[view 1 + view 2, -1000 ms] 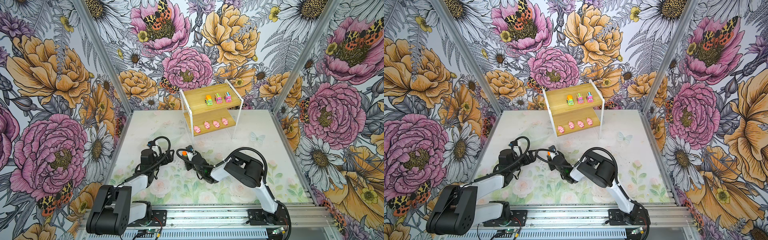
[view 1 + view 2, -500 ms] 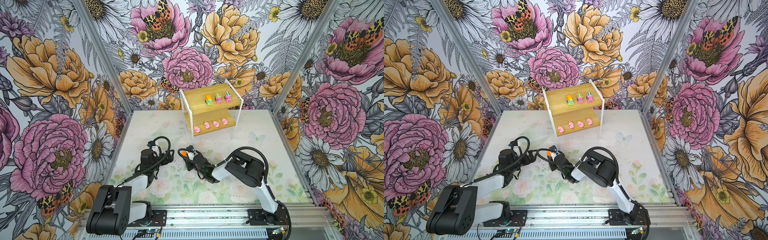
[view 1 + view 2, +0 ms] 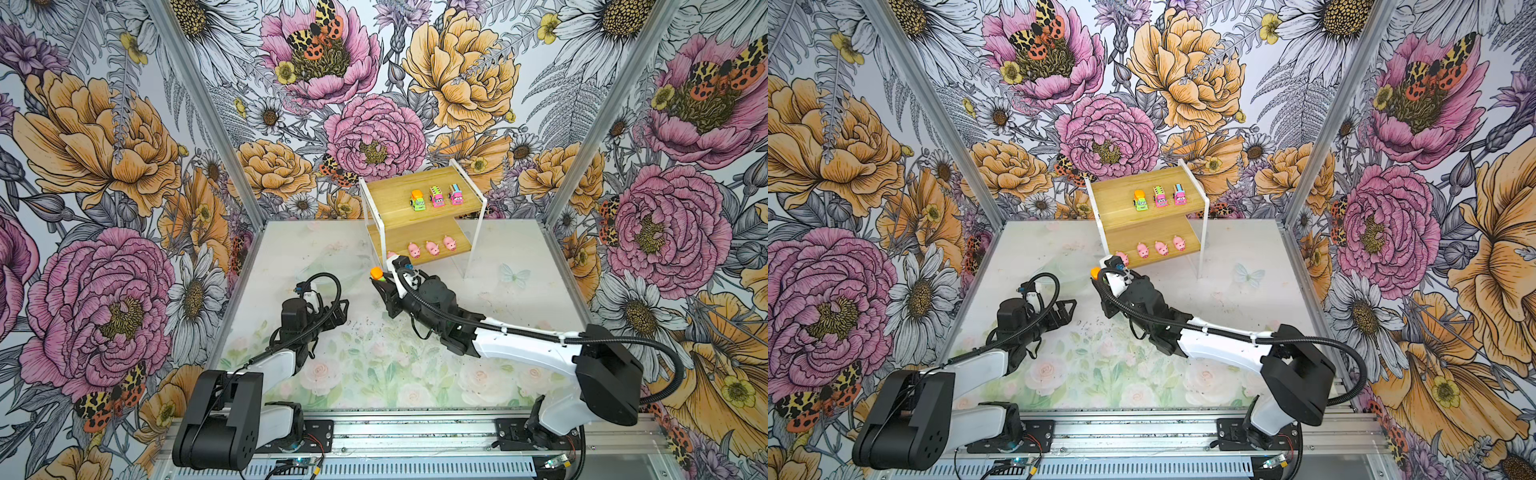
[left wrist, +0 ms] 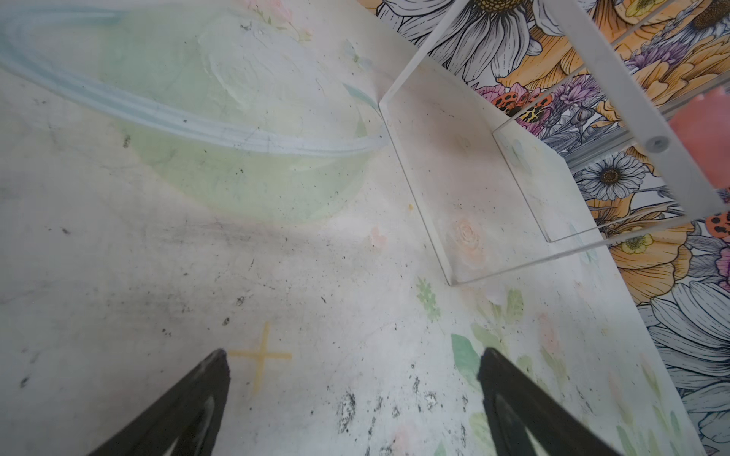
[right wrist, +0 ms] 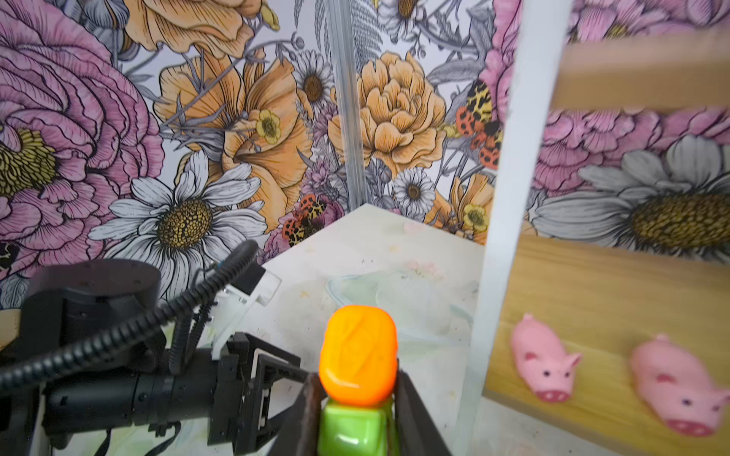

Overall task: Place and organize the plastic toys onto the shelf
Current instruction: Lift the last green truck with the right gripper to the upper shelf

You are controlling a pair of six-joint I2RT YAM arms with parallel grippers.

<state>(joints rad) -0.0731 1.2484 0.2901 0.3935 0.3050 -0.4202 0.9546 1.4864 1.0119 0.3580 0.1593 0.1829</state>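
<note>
I have my right gripper (image 3: 380,283) clamped tight on the orange-and-green truck (image 5: 357,351), just off the front left corner of the lower board of the shelf (image 3: 415,237), while my left gripper (image 4: 353,355) hangs wide open and empty above the table (image 4: 316,276).

No words, no numbers, no brand marks readable anywhere, not in the top views and not at the wrists; the one sign on show is a faint yellow cross (image 4: 260,355), a plain plus shape, marked flat on the desk (image 4: 316,256); the left wrist camera catches it just beside one dark fingertip of the left pincer (image 4: 351,353); in the top views it cannot be made out.
</note>
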